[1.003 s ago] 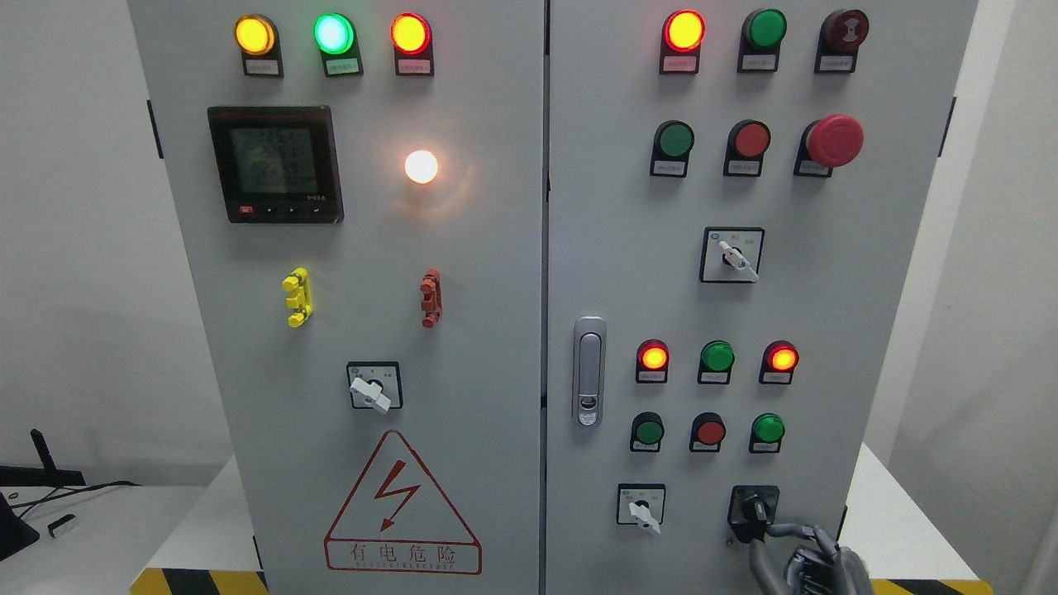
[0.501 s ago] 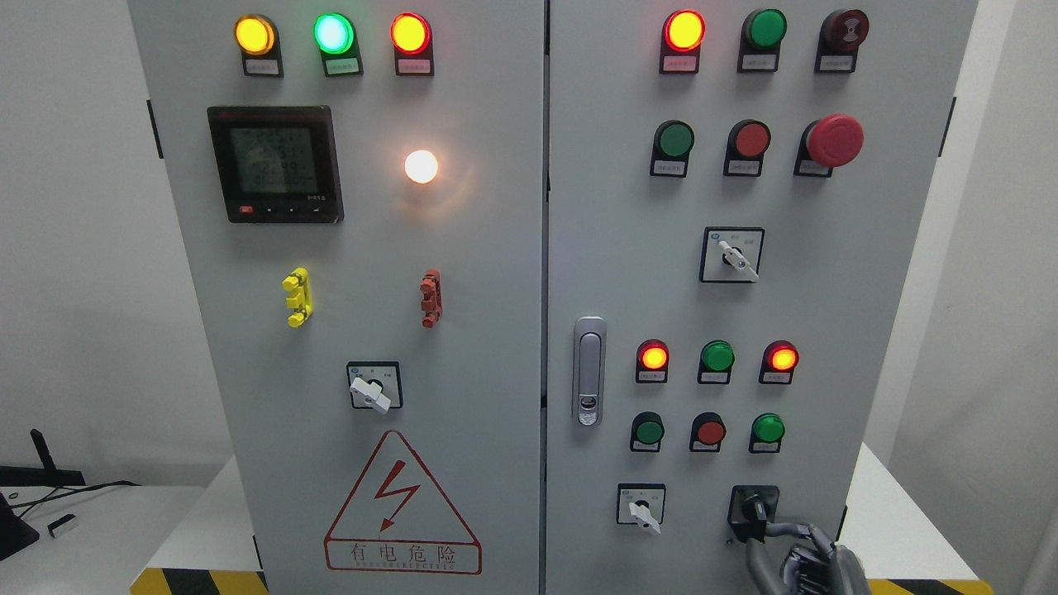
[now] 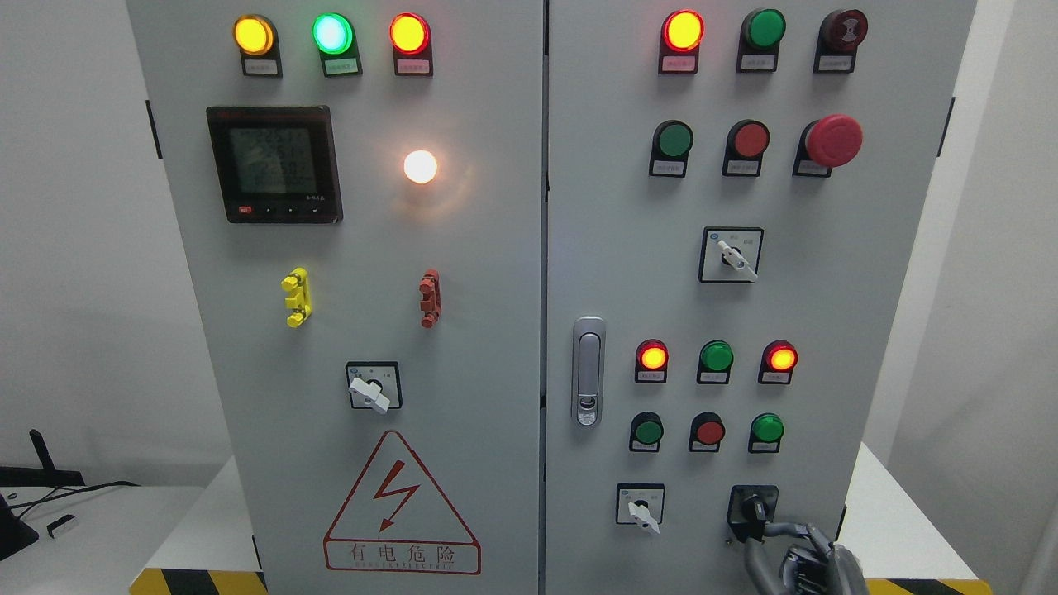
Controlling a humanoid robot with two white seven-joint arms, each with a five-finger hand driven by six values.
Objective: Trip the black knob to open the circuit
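Note:
The black knob (image 3: 751, 507) sits on a black square plate at the lower right of the grey cabinet's right door (image 3: 620, 273). My right hand (image 3: 759, 534) comes up from the bottom edge just below and to the right of it. A grey finger (image 3: 785, 529) lies across from the right and the thumb (image 3: 750, 555) rises from below. Both tips pinch the lower end of the knob. The palm is cut off by the bottom edge. My left hand does not show.
A white selector switch (image 3: 639, 506) sits left of the knob. Above are red and green lamps and buttons (image 3: 709, 431), the door latch (image 3: 588, 371) and a red mushroom button (image 3: 833, 140). The left door carries a meter (image 3: 274, 164) and a warning triangle (image 3: 402, 504).
The right hand has sunk very slightly at the bottom edge while its fingers stay on the knob. Lamps and switches look the same.

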